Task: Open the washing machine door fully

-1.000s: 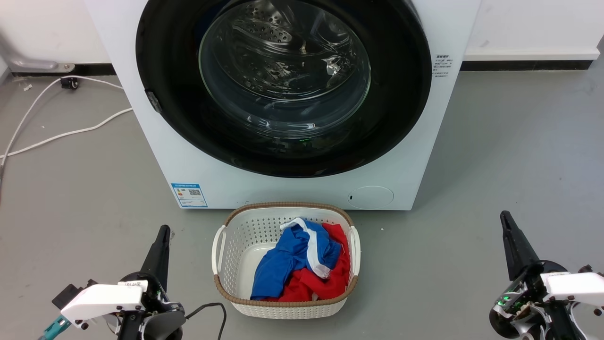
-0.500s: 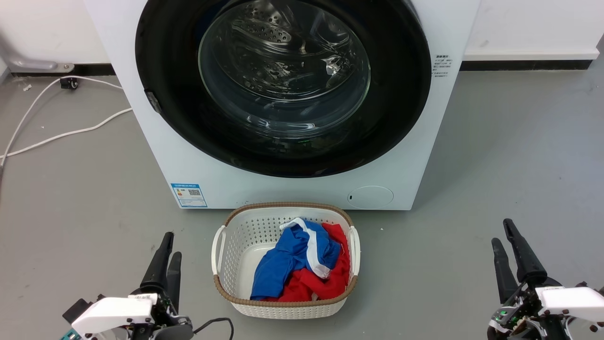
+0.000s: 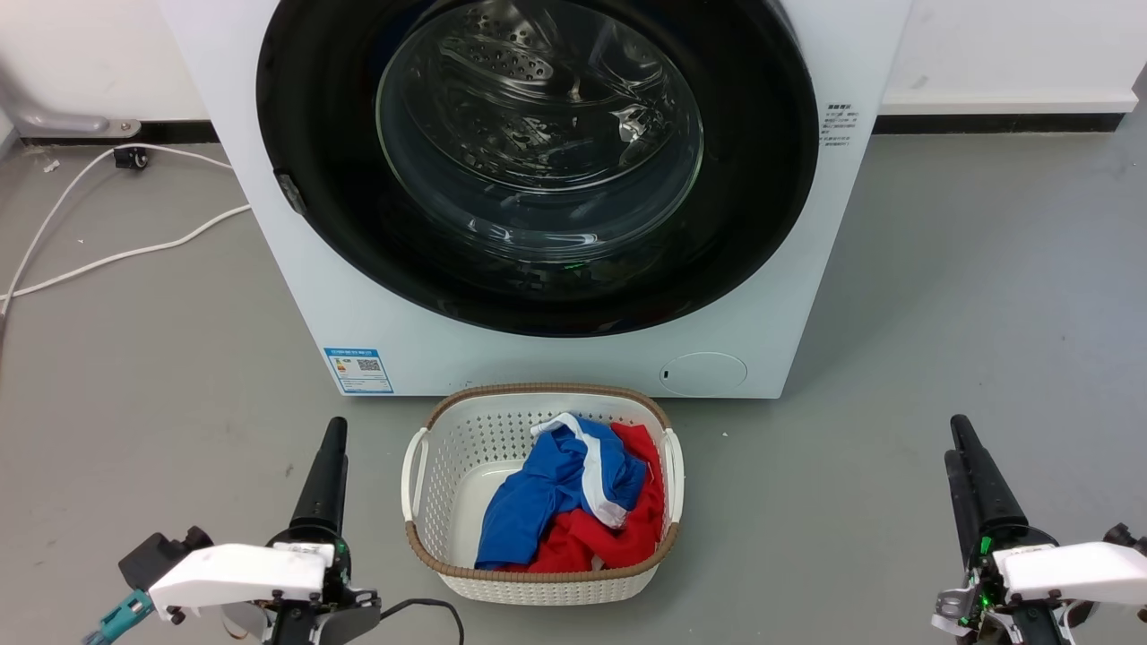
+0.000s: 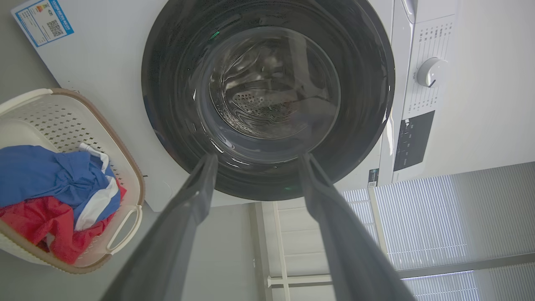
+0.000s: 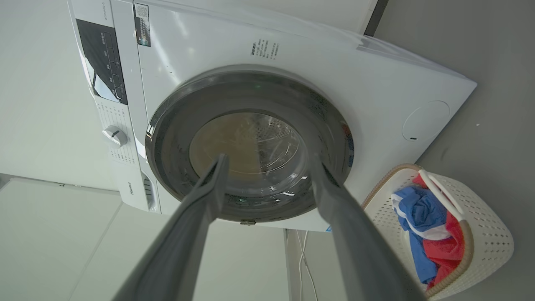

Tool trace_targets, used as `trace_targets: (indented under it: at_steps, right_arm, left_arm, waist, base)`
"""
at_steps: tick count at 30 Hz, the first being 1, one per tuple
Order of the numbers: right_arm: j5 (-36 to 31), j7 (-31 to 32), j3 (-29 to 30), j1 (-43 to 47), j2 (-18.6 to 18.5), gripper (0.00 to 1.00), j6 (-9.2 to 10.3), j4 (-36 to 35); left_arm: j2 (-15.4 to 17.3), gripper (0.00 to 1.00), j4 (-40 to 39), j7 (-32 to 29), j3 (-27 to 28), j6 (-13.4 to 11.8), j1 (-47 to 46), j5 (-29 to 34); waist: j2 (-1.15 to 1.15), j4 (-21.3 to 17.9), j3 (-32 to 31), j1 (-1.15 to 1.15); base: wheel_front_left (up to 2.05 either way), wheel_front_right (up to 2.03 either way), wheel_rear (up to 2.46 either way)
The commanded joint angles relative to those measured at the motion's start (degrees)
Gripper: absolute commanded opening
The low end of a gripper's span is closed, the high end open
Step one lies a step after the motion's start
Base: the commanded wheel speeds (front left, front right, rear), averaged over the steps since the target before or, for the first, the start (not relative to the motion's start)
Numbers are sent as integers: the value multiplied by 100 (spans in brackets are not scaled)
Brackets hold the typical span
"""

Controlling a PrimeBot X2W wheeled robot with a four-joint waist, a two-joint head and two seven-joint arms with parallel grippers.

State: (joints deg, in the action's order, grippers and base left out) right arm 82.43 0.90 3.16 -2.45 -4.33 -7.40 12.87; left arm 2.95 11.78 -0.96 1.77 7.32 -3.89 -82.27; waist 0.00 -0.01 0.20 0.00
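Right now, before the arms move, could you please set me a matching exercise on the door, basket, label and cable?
Things:
1. door
2. basket
3. label
4. cable

States or places:
A. blue, low on the washer front, at the head view's left
B. glossy black, shut
C. white, lying on the floor left of the washer
D. holds blue and red clothes

Pairs: 1-B, 2-D, 3-A, 4-C.

One washing machine (image 3: 556, 363), one door (image 3: 538, 152), one basket (image 3: 547, 391)
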Motion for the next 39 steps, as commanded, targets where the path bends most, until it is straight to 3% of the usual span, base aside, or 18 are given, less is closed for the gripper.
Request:
trace_targets:
  at_steps: [1,16,39]
  right_arm:
    - [-307,-68,-14,-96,-58,100,-9,-133]
    - [-2805,-318,15,-54,61,100,-10,-456]
    - [-4913,-158,-139,193,109,100,-11,-876]
  left_arm:
    - [21,100,-150,57,-54,9,-137,288]
    - [75,100,-242,388,-312,-51,-118,2559]
    - [285,100,-430,806,-631,-108,-129,4575]
  waist:
    - [0,-3,0,0]
    - [0,-8,-3,0]
    - [0,-5,-31,0]
  base:
    - [0,0,0]
    - [0,0,0]
    - [0,0,0]
